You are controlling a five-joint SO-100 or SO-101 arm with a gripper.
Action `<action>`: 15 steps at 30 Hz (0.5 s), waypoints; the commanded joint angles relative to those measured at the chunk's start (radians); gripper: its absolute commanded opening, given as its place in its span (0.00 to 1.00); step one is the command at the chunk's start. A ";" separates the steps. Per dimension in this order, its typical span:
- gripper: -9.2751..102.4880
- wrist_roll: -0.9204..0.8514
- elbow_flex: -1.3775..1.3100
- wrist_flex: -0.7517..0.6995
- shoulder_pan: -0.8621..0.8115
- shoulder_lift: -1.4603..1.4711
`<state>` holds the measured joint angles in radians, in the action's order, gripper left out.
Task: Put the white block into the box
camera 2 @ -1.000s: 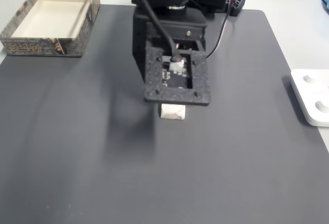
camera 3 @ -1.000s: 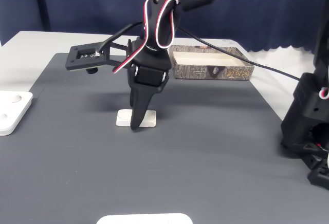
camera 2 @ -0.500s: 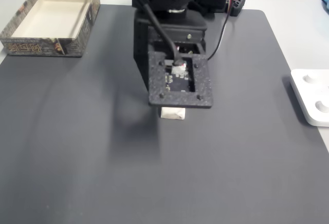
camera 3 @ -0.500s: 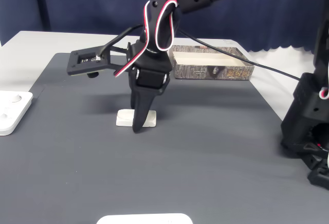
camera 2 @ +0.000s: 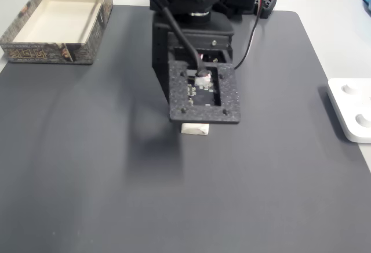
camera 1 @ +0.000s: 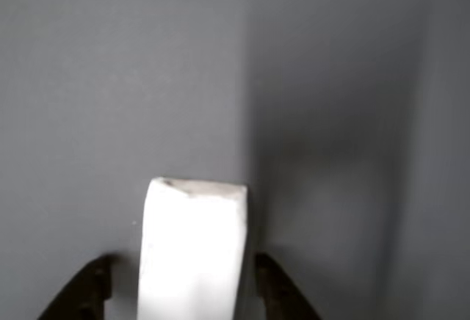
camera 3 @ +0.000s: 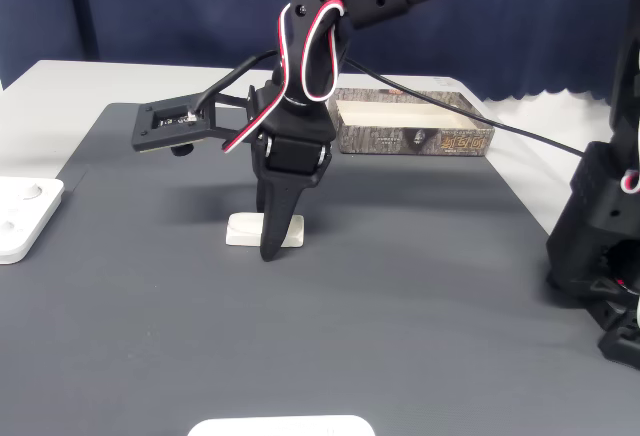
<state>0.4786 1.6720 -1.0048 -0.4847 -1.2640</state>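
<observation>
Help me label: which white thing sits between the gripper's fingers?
The white block, lying flat on the grey mat between the dark fingertips; the white panel sits off the mat's edge.

The box (camera 3: 412, 127) carried printed lettering on its speckled outer wall, one patch facing the camera in a fixed view and another low on its near wall (camera 2: 35, 53) in a fixed view, but the marks were too small and blurred to read. No other text, label, brand or number could be read anywhere.
</observation>
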 commanded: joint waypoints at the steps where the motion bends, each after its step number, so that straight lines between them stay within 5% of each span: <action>1: 0.31 0.000 -0.017 -0.008 -0.002 -0.011; 15: 0.21 -0.018 -0.014 -0.014 0.000 -0.011</action>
<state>0.4725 1.6720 -1.0048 -0.4740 -1.2640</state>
